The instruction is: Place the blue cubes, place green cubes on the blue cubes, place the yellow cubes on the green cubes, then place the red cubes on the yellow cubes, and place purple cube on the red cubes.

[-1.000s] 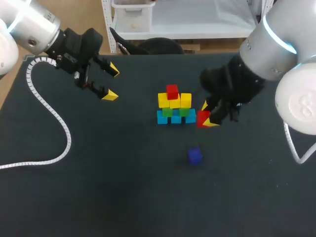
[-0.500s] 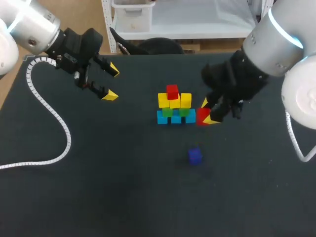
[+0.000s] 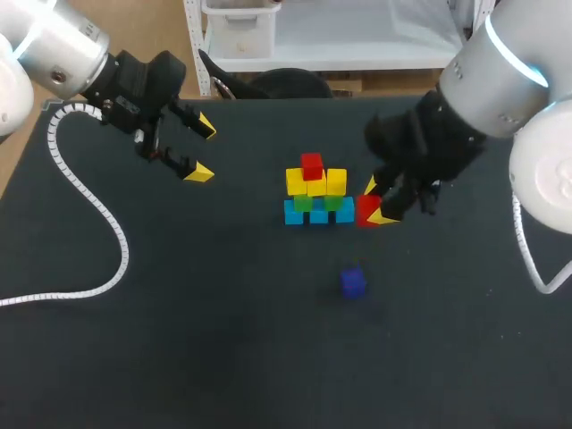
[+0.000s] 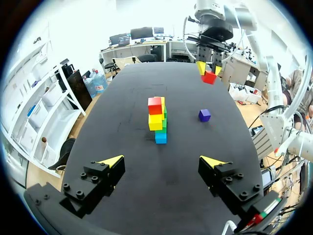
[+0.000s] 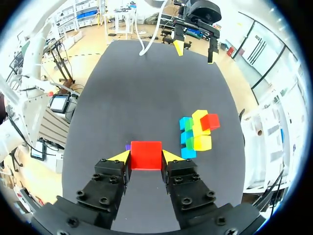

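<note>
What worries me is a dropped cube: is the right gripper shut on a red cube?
Shut on the red cube: in the right wrist view, both yellow fingertips of the right gripper touch its opposite sides.

Cube stack (image 3: 315,198) blocks centre; purple cube (image 3: 353,282) apart, passable gap.

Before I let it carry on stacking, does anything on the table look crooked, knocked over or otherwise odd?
Nothing toppled. The cube stack stands upright; its middle yellow cube seems slightly forward of its neighbours. The purple cube lies apart, unplaced, and the right tool holds a red cube.
</note>
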`<state>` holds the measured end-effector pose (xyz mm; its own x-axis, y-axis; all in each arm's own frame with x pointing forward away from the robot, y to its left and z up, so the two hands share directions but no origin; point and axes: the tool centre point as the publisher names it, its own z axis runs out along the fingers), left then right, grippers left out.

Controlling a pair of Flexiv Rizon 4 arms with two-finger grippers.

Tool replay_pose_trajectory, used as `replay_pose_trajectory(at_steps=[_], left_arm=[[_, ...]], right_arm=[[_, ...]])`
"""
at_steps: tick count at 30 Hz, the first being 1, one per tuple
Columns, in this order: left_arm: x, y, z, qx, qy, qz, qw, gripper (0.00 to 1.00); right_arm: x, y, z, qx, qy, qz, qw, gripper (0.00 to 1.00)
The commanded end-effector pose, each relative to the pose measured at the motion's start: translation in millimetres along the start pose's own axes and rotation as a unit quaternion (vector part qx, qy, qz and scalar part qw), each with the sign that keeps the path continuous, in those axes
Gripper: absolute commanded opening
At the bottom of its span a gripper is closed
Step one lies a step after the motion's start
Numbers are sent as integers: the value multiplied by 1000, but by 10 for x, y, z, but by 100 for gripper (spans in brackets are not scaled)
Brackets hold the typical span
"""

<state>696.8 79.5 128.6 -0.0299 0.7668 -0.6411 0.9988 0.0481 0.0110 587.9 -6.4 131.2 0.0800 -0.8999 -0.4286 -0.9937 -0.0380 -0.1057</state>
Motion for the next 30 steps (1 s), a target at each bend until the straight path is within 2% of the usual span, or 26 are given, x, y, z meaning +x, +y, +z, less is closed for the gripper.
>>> replay_pose_trajectory(at_steps=[1,7,13,18,30], left_arm=[[8,8,-3,1,-1,1,1000,100],[8,8,-3,1,-1,1,1000,100],[8,8,-3,1,-1,1,1000,100],[8,8,-3,1,-1,1,1000,100],[8,8,-3,1,-1,1,1000,100]], right_arm=[[-13,-89,-54,10,16,2,1000,0],[-108,-274,-107,15,43,-10,999,0],[-191,-396,-8,1,44,-13,999,0],[-186,-493,103,-15,39,-7,999,0],[-160,-597,188,-22,53,3,998,0]])
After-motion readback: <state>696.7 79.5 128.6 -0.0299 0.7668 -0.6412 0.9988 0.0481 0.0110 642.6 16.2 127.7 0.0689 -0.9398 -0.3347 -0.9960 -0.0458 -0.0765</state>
